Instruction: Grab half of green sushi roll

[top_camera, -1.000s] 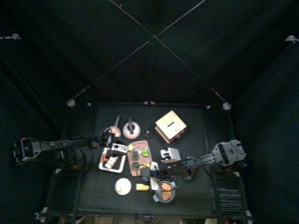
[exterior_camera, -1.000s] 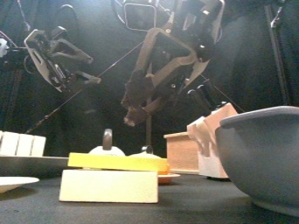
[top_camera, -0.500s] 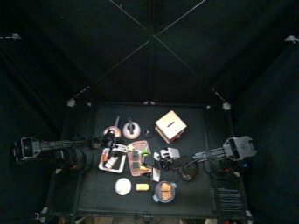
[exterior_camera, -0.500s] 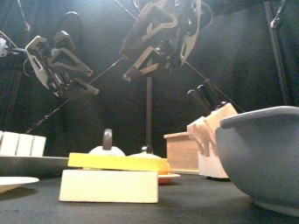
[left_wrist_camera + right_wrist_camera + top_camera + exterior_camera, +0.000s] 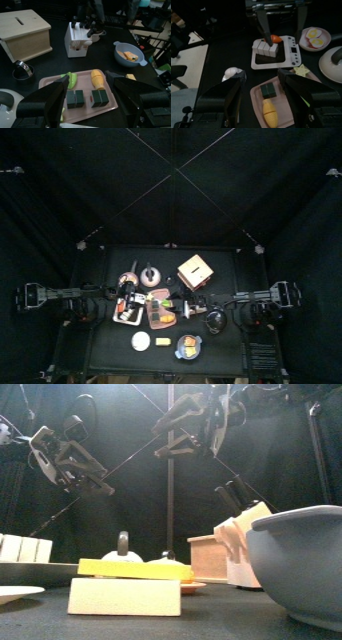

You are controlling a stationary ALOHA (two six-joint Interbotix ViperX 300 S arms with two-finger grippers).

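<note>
Two dark green sushi roll halves (image 5: 75,98) (image 5: 100,97) lie side by side on a pink tray (image 5: 50,81), near a yellow corn cob (image 5: 98,79) and a green vegetable (image 5: 70,80). My left gripper (image 5: 90,85) hovers above that tray with its jaws wide open and nothing between them. In the top view it sits at the tray's left edge (image 5: 107,301). My right gripper (image 5: 262,76) hangs open and empty over the tray's other side, with the green vegetable below it. From the front, the right gripper (image 5: 194,424) is raised high.
A wooden box (image 5: 23,32), a knife block (image 5: 80,42) and a blue bowl (image 5: 128,54) stand beyond the tray. A white scale carrying blocks (image 5: 274,50), an egg plate (image 5: 314,35) and a grey bowl (image 5: 301,564) are nearby. A yellow block (image 5: 127,569) lies at the front.
The right arm has lifted and drawn back toward the right, away from the tray. The left arm has hardly moved and stays open.
</note>
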